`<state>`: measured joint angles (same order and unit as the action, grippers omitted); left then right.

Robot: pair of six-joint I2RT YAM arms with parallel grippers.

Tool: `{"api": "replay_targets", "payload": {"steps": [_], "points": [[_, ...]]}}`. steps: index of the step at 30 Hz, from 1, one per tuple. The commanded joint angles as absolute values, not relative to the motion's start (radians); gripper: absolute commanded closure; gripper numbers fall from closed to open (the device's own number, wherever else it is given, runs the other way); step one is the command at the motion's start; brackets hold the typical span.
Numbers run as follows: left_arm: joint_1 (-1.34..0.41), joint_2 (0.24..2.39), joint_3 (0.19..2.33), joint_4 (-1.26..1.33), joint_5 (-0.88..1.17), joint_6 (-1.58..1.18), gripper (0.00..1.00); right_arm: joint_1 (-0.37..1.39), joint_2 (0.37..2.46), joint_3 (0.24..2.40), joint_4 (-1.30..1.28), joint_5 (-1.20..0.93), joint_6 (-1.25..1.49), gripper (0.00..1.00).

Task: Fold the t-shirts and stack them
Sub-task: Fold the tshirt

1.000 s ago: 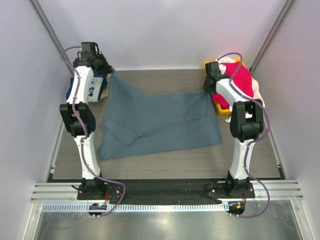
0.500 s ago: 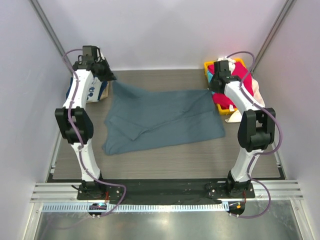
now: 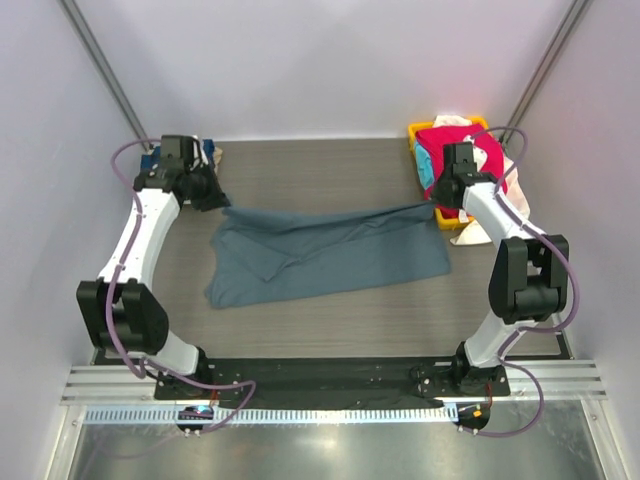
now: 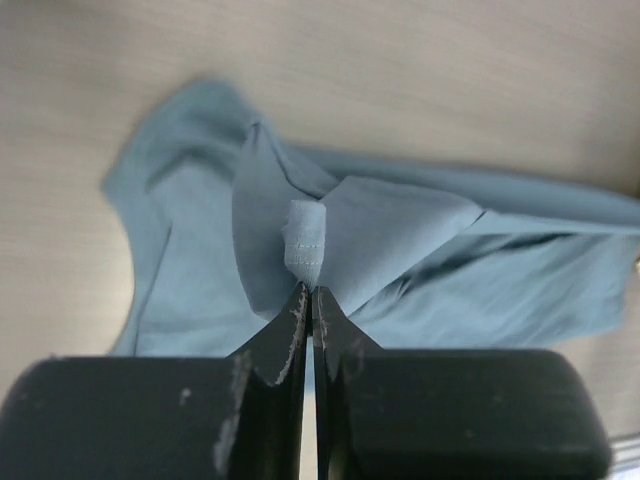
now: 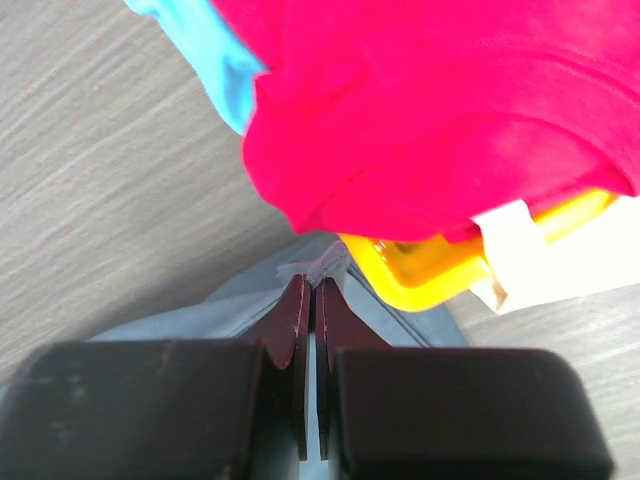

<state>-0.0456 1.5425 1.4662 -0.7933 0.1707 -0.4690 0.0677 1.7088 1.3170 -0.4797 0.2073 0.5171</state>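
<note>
Slate blue-grey t-shirt [image 3: 330, 255] lies on the surface [image 3: 330, 330], far corners pinched in my clamped left gripper [image 4: 308, 292] and right gripper [image 5: 308, 285], folding seemingly barely begun, while red tee [image 3: 450, 150] and turquoise tee [image 5: 200, 40] wait in the far-right yellow basket [image 5: 430, 265].

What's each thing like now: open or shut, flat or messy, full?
left gripper, shut on blue-grey t-shirt
right gripper, shut on blue-grey t-shirt
blue-grey t-shirt, held at two corners, rumpled
yellow basket, heaped full
red t-shirt, crumpled atop the heap
</note>
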Motion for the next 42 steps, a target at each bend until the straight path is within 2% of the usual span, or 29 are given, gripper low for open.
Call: {"api": "replay_targets", "payload": {"steps": [1,5,9,11,12,13,14,16,18,20,26,33,38,42], "points": [[-0.063,1.442,1.347,-0.804,0.111,-0.497,0.96,0.052,1.638,1.279,-0.440,0.218,0.531,0.99],[-0.066,1.335,1.224,-0.819,0.083,-0.523,0.96,0.052,1.628,1.220,-0.414,0.195,0.535,0.99],[-0.069,1.254,1.144,-0.894,0.041,-0.558,0.91,0.051,1.609,1.169,-0.410,0.196,0.546,0.98],[-0.071,1.204,1.103,-0.931,0.049,-0.575,0.85,0.051,1.591,1.140,-0.407,0.201,0.549,0.80],[-0.072,1.136,1.086,-0.937,0.054,-0.581,0.75,0.052,1.585,1.134,-0.407,0.204,0.548,0.70],[-0.071,1.102,1.053,-0.940,0.042,-0.586,0.70,0.052,1.577,1.129,-0.407,0.209,0.546,0.62],[-0.071,1.063,1.042,-0.940,0.028,-0.597,0.65,0.051,1.565,1.126,-0.407,0.210,0.546,0.48],[-0.072,0.970,0.994,-0.864,0.012,-0.614,0.54,0.051,1.552,1.137,-0.405,0.192,0.552,0.42],[-0.072,0.948,0.945,-0.790,0.009,-0.630,0.47,0.052,1.539,1.149,-0.402,0.146,0.558,0.42],[-0.074,1.012,0.930,-0.689,0.026,-0.643,0.47,0.077,1.536,1.170,-0.391,0.127,0.566,0.42],[-0.103,1.453,0.980,-0.479,0.075,-0.725,0.52,0.202,1.646,1.258,-0.382,0.098,0.542,0.44],[-0.146,1.762,1.081,-0.423,-0.041,-0.781,0.58,0.244,1.845,1.295,-0.353,0.057,0.518,0.48],[-0.143,1.824,1.077,-0.411,-0.136,-0.762,0.61,0.291,1.844,1.140,-0.295,0.094,0.560,0.51],[-0.143,1.900,1.202,-0.446,-0.186,-0.749,0.62,0.356,1.813,0.968,-0.238,0.095,0.644,0.53]]}}
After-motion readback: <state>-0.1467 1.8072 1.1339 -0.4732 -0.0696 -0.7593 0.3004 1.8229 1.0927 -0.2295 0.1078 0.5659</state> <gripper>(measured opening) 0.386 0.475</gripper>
